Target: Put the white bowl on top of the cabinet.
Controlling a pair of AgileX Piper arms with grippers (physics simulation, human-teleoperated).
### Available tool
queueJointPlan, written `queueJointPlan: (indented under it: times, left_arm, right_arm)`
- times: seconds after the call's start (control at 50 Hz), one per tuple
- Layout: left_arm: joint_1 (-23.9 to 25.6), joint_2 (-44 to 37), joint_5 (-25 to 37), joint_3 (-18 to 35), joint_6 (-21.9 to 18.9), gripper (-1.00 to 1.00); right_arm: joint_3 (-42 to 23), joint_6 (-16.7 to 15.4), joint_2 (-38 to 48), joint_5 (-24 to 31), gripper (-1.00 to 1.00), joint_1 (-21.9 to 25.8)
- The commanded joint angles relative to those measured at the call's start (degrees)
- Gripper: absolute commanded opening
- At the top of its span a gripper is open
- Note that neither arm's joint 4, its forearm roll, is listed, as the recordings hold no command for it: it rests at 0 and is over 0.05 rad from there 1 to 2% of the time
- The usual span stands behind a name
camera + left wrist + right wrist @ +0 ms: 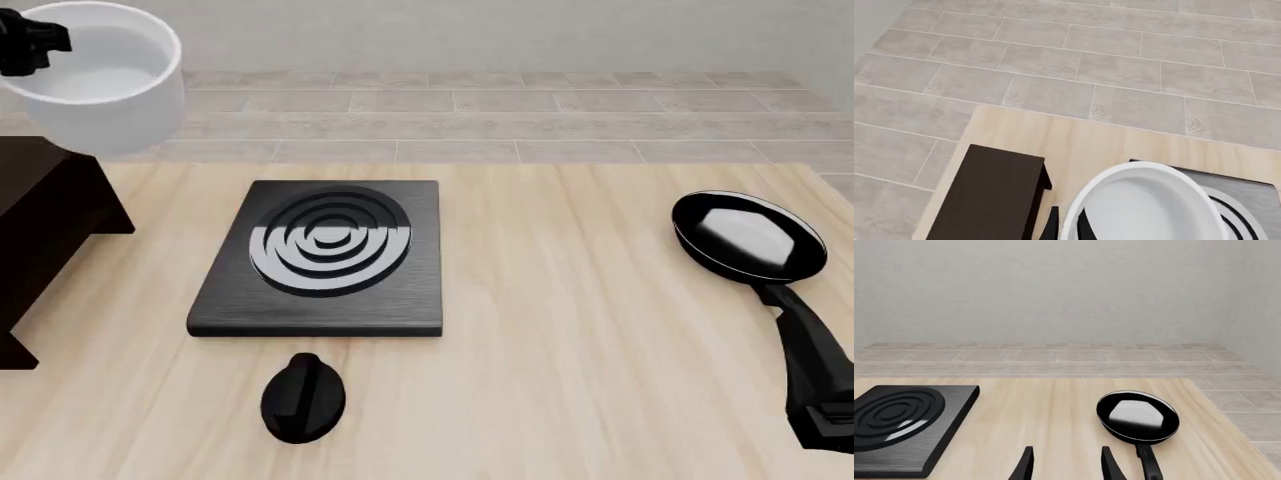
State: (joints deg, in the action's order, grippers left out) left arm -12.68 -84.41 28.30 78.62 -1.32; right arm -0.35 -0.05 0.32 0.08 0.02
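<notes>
The white bowl [104, 78] hangs in the air at the far left, upright and clear of the table. My left gripper [27, 45] is shut on its rim. In the left wrist view the bowl [1141, 205] fills the lower part, with the fingertips [1052, 226] pinching its near wall. The dark brown cabinet [40, 215] stands at the table's left edge, below the bowl. Its flat top [991, 195] lies just beside the bowl, not touching it. My right gripper [1066, 465] is open and empty, held back well short of the frying pan.
A flat black stove plate with silver rings [320, 255] sits left of centre, with a black knob [303, 397] in front of it. A black frying pan [747, 235] lies at the right, handle toward me; it also shows in the right wrist view [1137, 416].
</notes>
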Motion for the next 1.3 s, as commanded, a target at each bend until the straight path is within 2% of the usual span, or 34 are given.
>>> queueJointPlan:
  times: [0.02, 0.56, 1.3]
  left_arm:
    - [-3.13, 1.60, 0.00, -0.24, -0.22, -1.00]
    - [-10.18, 1.80, -1.68, -2.70, -0.21, -1.00]
    - [-18.23, -3.25, -4.22, -0.32, -0.92, -1.00]
  right_arm:
    - [0.00, -0.01, 0.01, 0.00, 1.00, 0.00]
    - [0.00, 0.00, 0.00, 0.00, 1.00, 0.00]
    - [0.00, 0.00, 0.00, 0.00, 1.00, 0.01]
